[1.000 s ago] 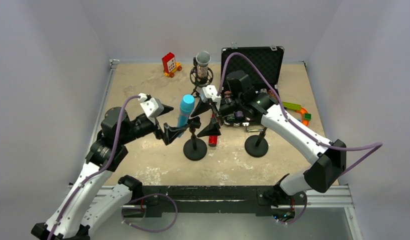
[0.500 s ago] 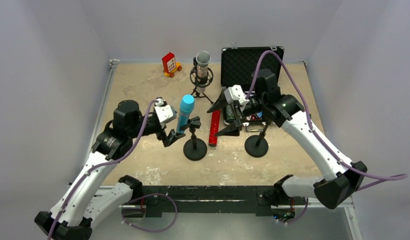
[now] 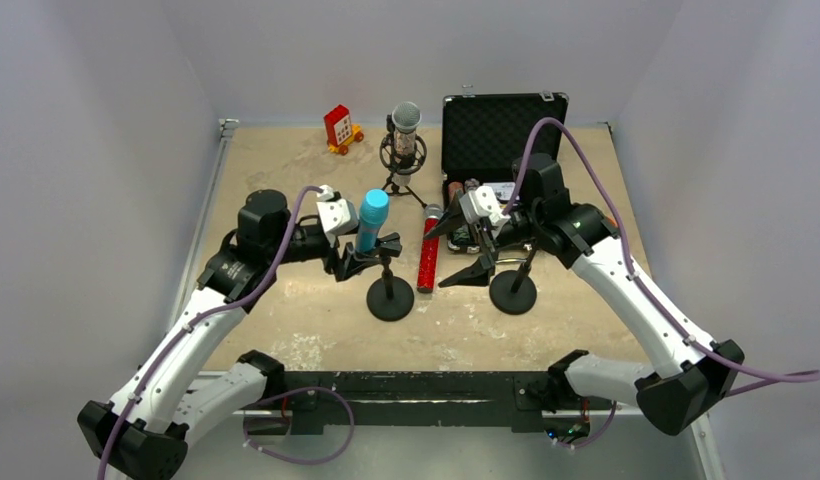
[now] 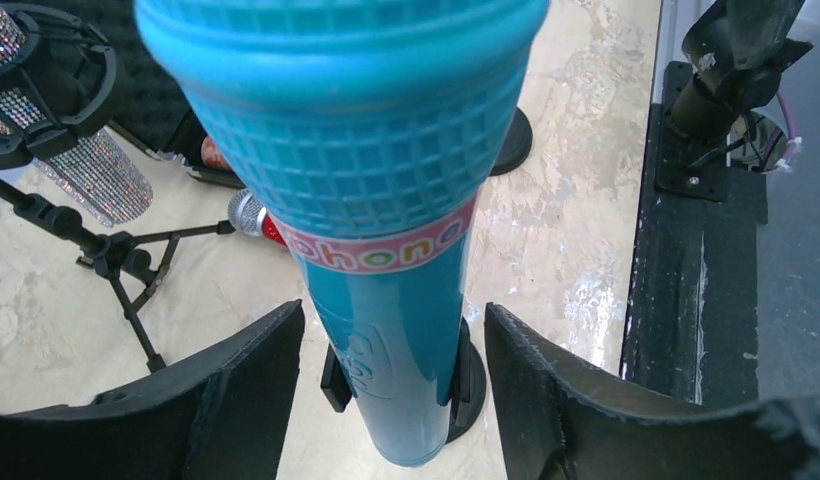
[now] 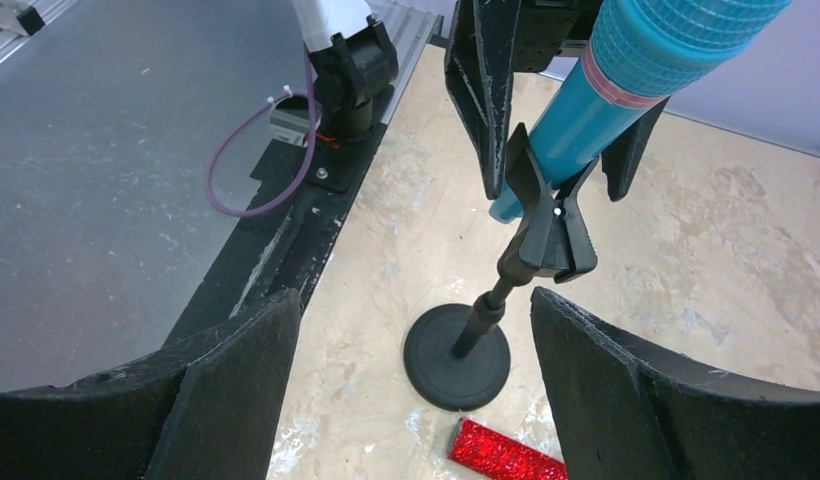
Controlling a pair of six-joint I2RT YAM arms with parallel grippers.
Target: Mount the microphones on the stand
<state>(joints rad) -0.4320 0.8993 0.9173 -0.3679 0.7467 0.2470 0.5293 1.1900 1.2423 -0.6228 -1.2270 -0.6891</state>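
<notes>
The light-blue microphone (image 3: 371, 220) (image 4: 386, 200) stands tilted in the clip (image 5: 548, 225) of the near stand (image 3: 390, 300). My left gripper (image 3: 354, 262) (image 4: 393, 312) is open around its handle, with a gap on each side. The red-glitter microphone (image 3: 427, 256) (image 5: 506, 452) lies flat on the table between the two round-base stands. Beside it, my right gripper (image 3: 464, 252) (image 5: 414, 298) is open and holds nothing. The silver-glitter microphone (image 3: 404, 135) (image 4: 91, 175) sits in a tripod stand at the back. A second stand (image 3: 513, 290) is on the right, its top hidden by my right arm.
An open black case (image 3: 504, 125) stands at the back right, with small items in its tray behind my right gripper. A red toy (image 3: 338, 128) sits at the back left. The black rail (image 3: 406, 385) runs along the table's near edge.
My left gripper stayed at the blue microphone and its jaws narrowed around the handle. My right gripper drew back to the right, away from the near stand, uncovering the red microphone.
</notes>
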